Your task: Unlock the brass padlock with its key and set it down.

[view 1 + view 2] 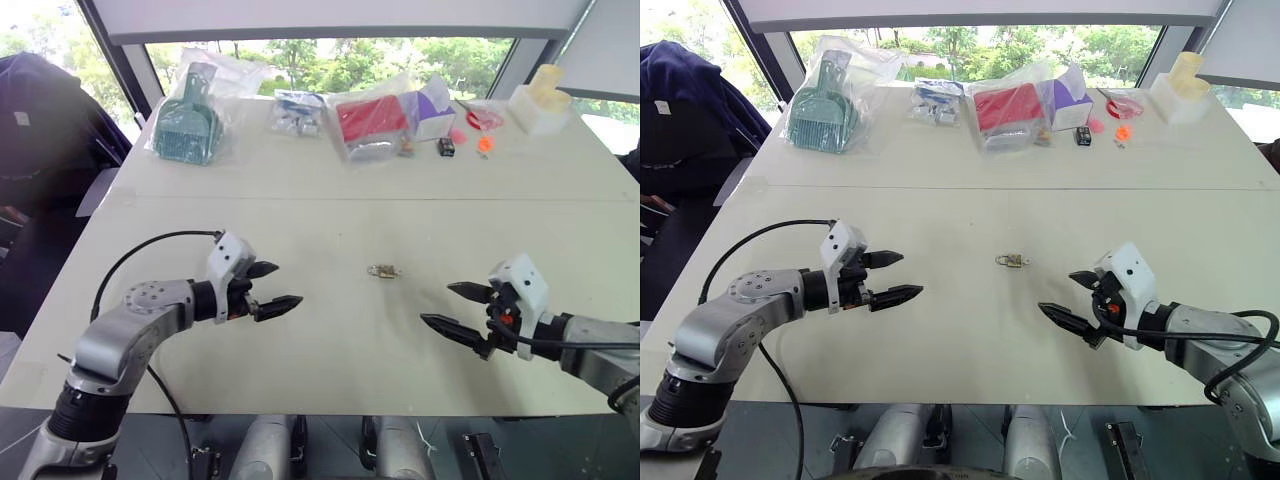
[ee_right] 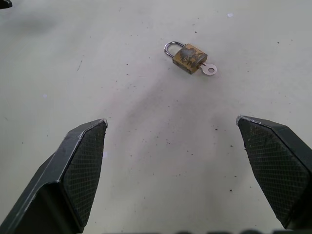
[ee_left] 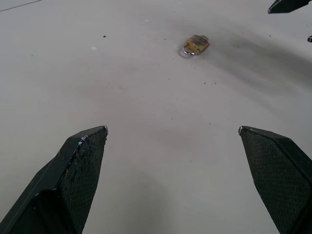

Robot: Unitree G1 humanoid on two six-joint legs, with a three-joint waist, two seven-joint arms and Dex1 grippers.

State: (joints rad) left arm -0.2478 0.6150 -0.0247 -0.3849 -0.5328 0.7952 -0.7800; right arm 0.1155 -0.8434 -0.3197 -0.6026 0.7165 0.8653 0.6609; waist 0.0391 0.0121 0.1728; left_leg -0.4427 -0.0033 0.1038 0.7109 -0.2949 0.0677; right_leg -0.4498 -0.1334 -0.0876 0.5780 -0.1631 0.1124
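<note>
Open fingers (image 2: 83, 165); brass padlock (image 2: 189, 58) flat, shackle pointing left.

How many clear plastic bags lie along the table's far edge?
3: one holds a green tool at far left, a small one sits in the middle, and one holds a red item right of it. Further ones may be hidden.

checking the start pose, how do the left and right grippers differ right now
The left gripper hangs left of the brass padlock, its fingers pointing right toward it; the right gripper hangs on the padlock's right, pointing left. The left gripper's arm trails a loose black cable loop; the right gripper's cable runs along its forearm. Shared: both are open, hold nothing, and hang above the white table.
</note>
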